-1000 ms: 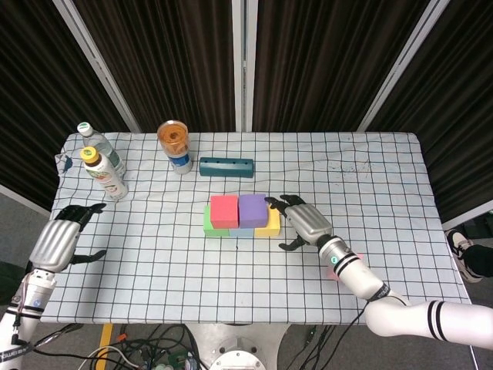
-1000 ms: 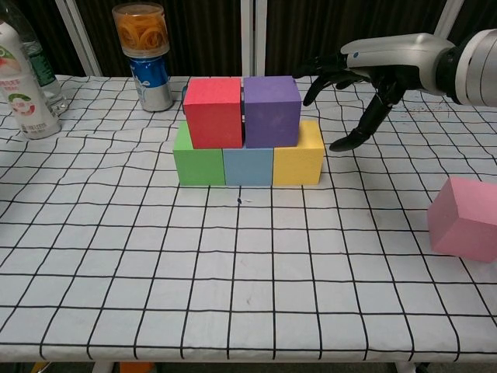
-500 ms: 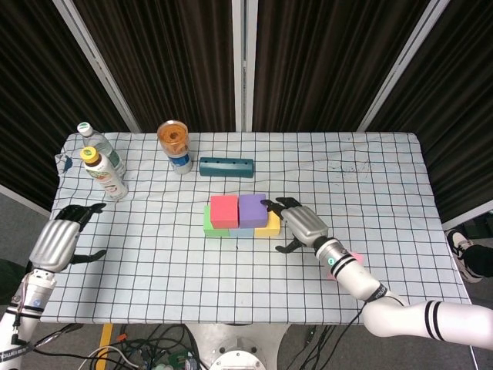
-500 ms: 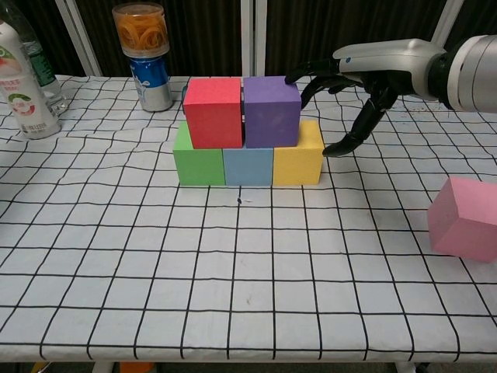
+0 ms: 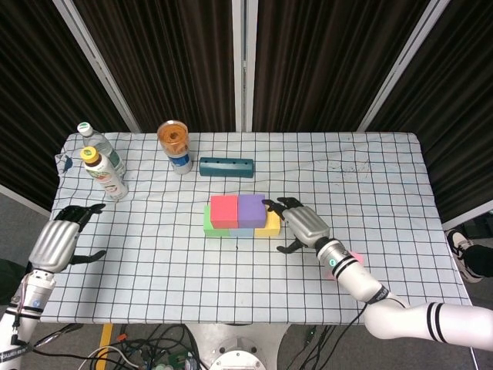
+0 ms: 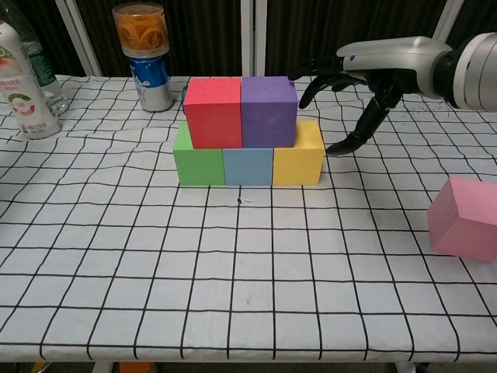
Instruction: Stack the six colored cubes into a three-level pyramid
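Green (image 6: pixel 197 163), blue (image 6: pixel 248 165) and yellow (image 6: pixel 299 155) cubes form a row at mid-table. On top of them sit a red cube (image 6: pixel 212 112) and a purple cube (image 6: pixel 269 111), side by side and touching. The fingertips of my empty, spread right hand (image 6: pixel 365 78) reach the purple cube's upper right edge; whether they touch it I cannot tell. A pink cube (image 6: pixel 466 217) lies alone on the cloth at the near right. In the head view the stack (image 5: pixel 239 216) is left of the right hand (image 5: pixel 304 223). My left hand (image 5: pixel 58 243) hangs empty, fingers apart, at the table's left edge.
Two drink bottles (image 5: pixel 104 166) stand at the far left. A can with an orange-filled top (image 6: pixel 145 54) stands behind the stack, and a teal box (image 5: pixel 226 166) lies behind it too. The checked cloth (image 6: pixel 233 272) spreads in front of the stack.
The purple cube has slid slightly left, closing the gap to the red cube. The right hand came in to the cube's right side, then eased back a little. The left hand stayed still.
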`<state>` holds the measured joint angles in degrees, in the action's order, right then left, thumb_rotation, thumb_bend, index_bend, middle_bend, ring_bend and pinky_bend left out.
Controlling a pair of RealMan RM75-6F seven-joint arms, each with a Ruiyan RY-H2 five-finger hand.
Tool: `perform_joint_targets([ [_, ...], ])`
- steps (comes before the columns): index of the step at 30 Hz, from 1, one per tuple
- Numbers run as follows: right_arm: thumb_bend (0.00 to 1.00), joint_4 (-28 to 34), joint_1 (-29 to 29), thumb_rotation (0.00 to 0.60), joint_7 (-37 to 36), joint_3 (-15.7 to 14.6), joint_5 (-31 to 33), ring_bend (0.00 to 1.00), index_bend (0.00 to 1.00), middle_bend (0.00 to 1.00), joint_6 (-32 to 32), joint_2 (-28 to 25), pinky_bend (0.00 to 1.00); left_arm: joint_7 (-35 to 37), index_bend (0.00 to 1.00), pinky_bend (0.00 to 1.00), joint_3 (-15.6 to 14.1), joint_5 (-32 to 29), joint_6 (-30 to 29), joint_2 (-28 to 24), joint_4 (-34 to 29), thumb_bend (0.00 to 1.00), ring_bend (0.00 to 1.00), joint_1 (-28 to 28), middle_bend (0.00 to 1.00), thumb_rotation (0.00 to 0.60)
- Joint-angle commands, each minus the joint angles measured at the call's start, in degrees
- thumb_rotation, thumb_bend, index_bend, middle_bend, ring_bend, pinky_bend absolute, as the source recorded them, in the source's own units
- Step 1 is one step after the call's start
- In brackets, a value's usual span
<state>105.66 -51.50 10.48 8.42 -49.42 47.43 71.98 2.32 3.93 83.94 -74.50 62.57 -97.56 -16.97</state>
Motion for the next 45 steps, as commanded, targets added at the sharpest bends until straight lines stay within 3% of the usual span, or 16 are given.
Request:
perform_joint_targets([
  [1, 0.13, 1.3, 0.9, 0.600, 0.5, -0.3, -0.1, 0.00, 0.00, 0.18, 1.2, -1.6, 0.00, 0.0, 0.17, 0.18, 0.1, 0.0, -0.1, 0.0, 0.0, 0.09, 0.24, 0.0, 0.24, 0.600],
  [7, 0.13, 1.7, 1.7, 0.600, -0.2, 0.0, 0.0, 0.00, 0.00, 0.18, 1.6, -2.9, 0.00, -0.5, 0.17, 0.18, 0.3, -0.1, 0.0, -0.1, -0.5, 0.09, 0.24, -0.2, 0.24, 0.600],
  [21, 0.13, -2.5, -0.9, 0.600, 0.4, 0.8, 0.2, 0.00, 0.00, 0.18, -1.0, 2.7, 0.00, -0.9, 0.17, 0.18, 0.1, -0.4, 0.0, -0.3, -0.9, 0.09, 0.24, 0.0, 0.24, 0.600],
  [27, 0.13, -2.1, -0.7, 0.600, 0.8, 0.5, 0.5, 0.00, 0.00, 0.18, -0.5, 2.4, 0.00, -0.7, 0.17, 0.18, 0.1, -0.4, -0.1, -0.2, -0.6, 0.09, 0.24, 0.1, 0.24, 0.600],
  [31, 0.13, 0.5, 1.1, 0.600, 0.8, -0.3, -1.2, 0.00, 0.00, 0.18, 1.3, -0.7, 0.00, -0.4, 0.17, 0.18, 0.1, -0.4, -0.1, -0.3, -0.5, 0.09, 0.24, 0.2, 0.24, 0.600],
  [38, 0.14, 9.3, 10.1, 0.600, -1.2, -4.9, -11.7, 0.00, 0.00, 0.18, 8.4, -12.0, 0.00, -0.1, 0.17, 0.18, 0.2, -0.5, -1.0, -0.9, -0.7, 0.09, 0.24, 0.7, 0.24, 0.600],
  [45, 0.07, 10.4, 20.9, 0.600, -5.2, -11.3, -19.7, 0.00, 0.00, 0.18, 16.2, -16.3, 0.00, -1.3, 0.17, 0.18, 0.1, -0.5, -0.5, -1.3, -1.7, 0.09, 0.24, 0.5, 0.24, 0.600],
])
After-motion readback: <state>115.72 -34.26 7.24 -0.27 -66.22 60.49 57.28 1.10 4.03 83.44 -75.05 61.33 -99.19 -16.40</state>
